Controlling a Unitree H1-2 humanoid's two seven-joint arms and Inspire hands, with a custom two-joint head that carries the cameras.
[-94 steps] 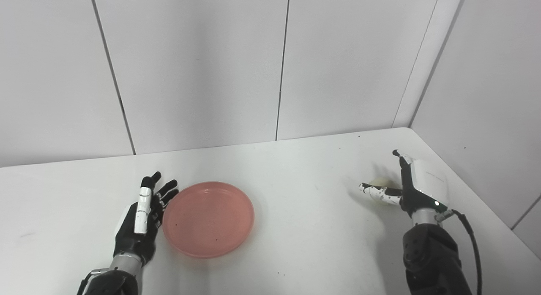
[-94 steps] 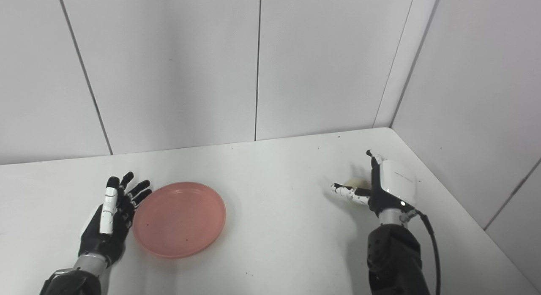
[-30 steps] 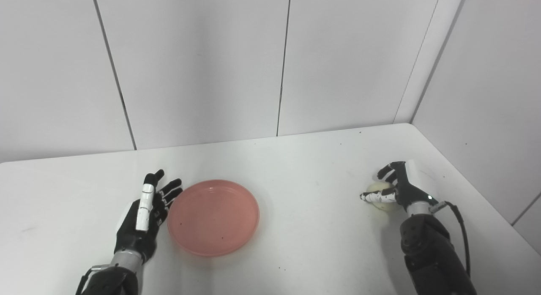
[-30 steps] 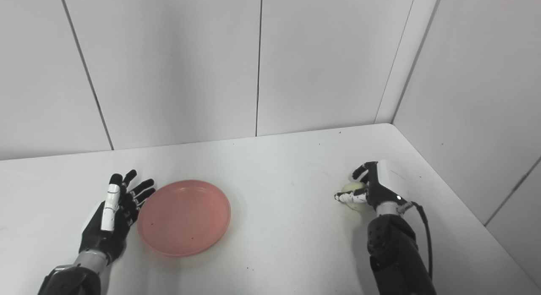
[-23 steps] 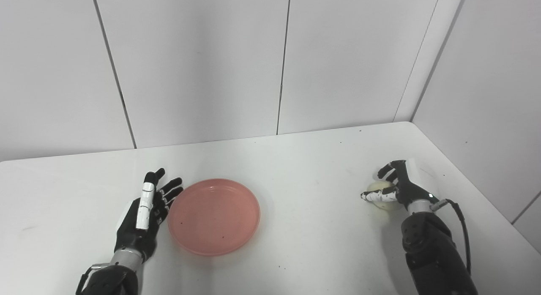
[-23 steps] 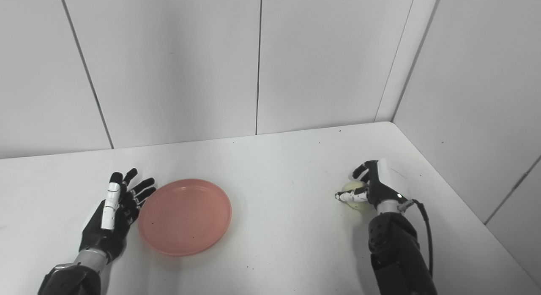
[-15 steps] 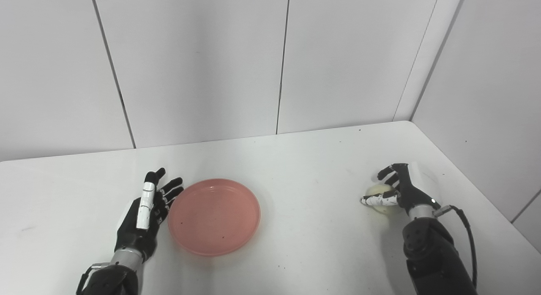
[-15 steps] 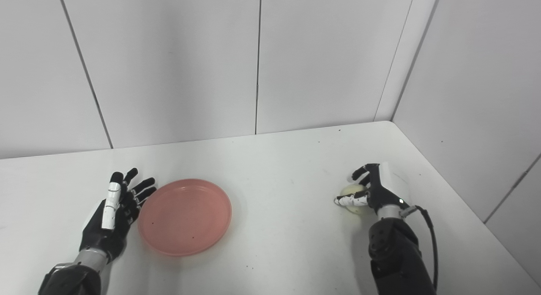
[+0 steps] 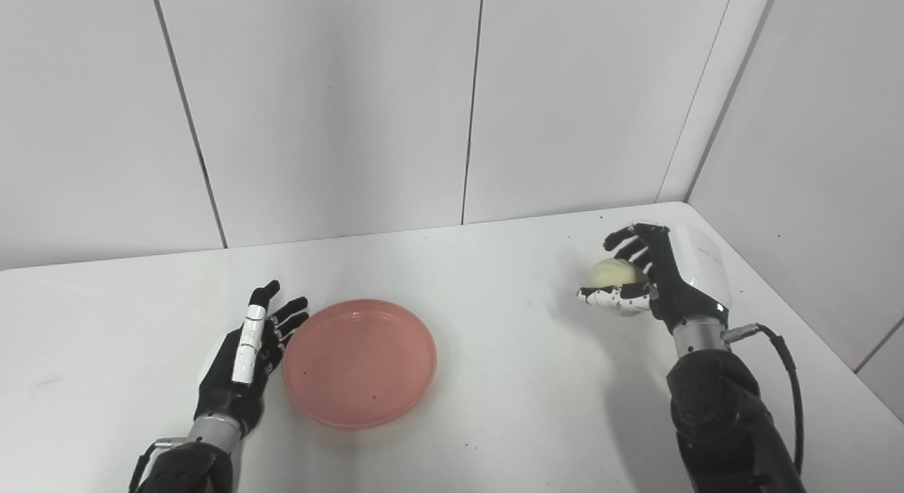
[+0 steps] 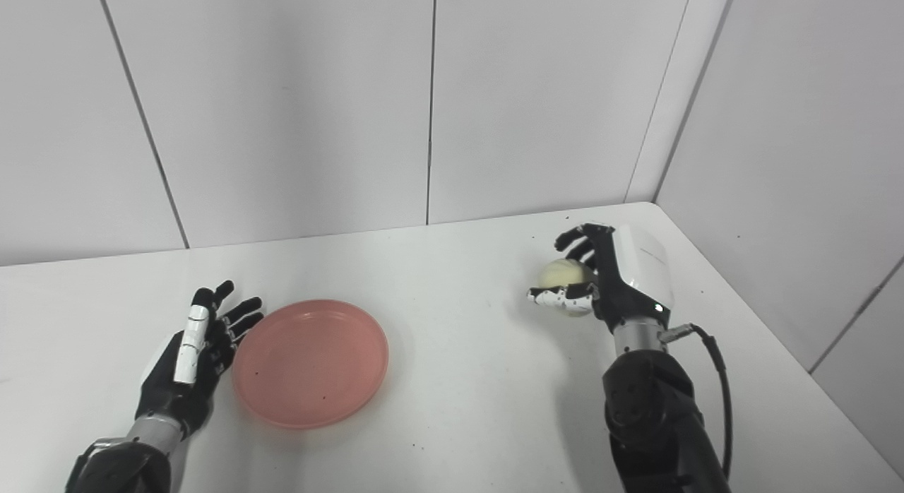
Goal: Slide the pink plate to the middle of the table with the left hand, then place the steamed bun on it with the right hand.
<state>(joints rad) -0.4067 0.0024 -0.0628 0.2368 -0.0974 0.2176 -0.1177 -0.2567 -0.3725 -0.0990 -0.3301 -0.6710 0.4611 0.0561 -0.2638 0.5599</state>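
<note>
Steamed bun [image 9: 613,274] held off the table [image 9: 508,380] in the right hand [image 9: 660,281], fingers [image 9: 628,240] curled around it; left hand [image 9: 244,359] spread beside the pink plate [image 9: 359,362].

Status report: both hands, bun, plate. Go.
Right hand shut on steamed bun, held above the table. Left hand open, beside pink plate. Plate bare, left of centre. Nothing between bun and plate.
</note>
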